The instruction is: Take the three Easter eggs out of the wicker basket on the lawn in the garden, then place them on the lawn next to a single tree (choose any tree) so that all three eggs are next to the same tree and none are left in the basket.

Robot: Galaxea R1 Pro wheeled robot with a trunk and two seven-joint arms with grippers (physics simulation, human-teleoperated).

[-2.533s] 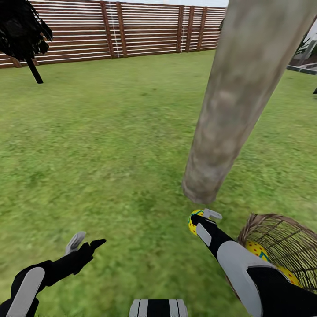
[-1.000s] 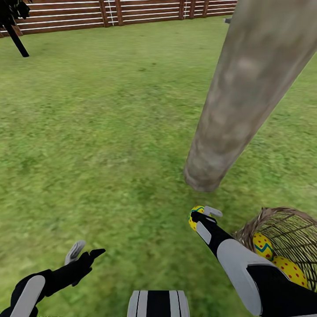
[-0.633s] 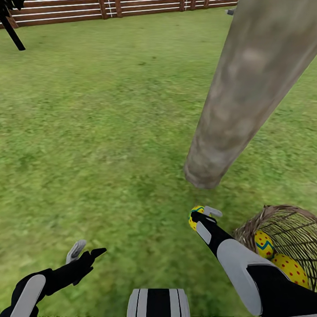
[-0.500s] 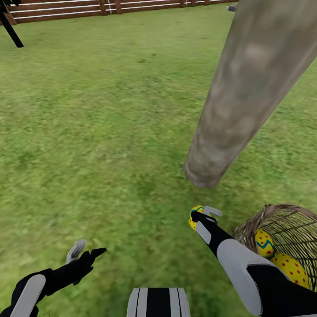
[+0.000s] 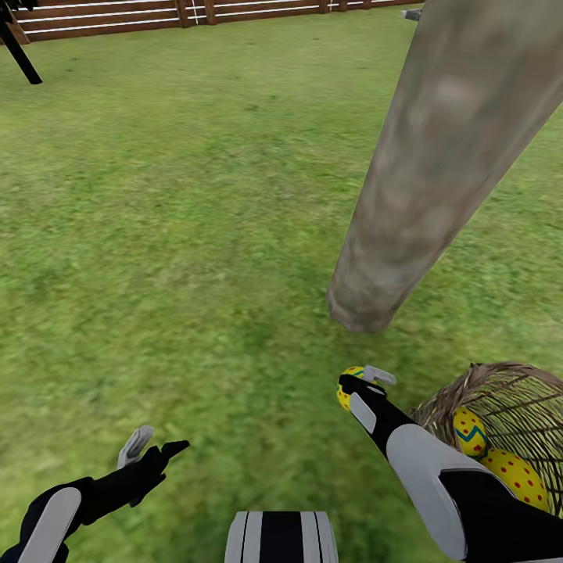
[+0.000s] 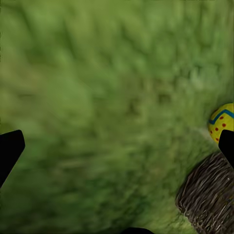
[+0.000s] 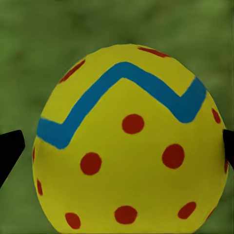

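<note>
Right gripper (image 5: 361, 385): jaws spread around one Easter egg (image 5: 345, 389), let go on the lawn (image 5: 172, 234) near the foot of the pale tree trunk (image 5: 438, 172). Right wrist view: the egg's (image 7: 129, 146) narrow end points away from the camera, zigzag band across it. Wicker basket (image 5: 508, 407), near right: two eggs (image 5: 469, 432) inside. Left gripper (image 5: 152, 444), near left: jaws spread, empty. Left wrist view: basket weave (image 6: 207, 200) beside an egg (image 6: 221, 121). Slat fence (image 5: 117, 16) far.

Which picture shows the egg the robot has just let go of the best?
The right wrist view: the egg just let go is big and close there, so you can see its blue zigzag and red dots between the right gripper's fingers. The head view shows it tiny, half hidden by the gripper. The left wrist view catches part of it at the edge.
</note>
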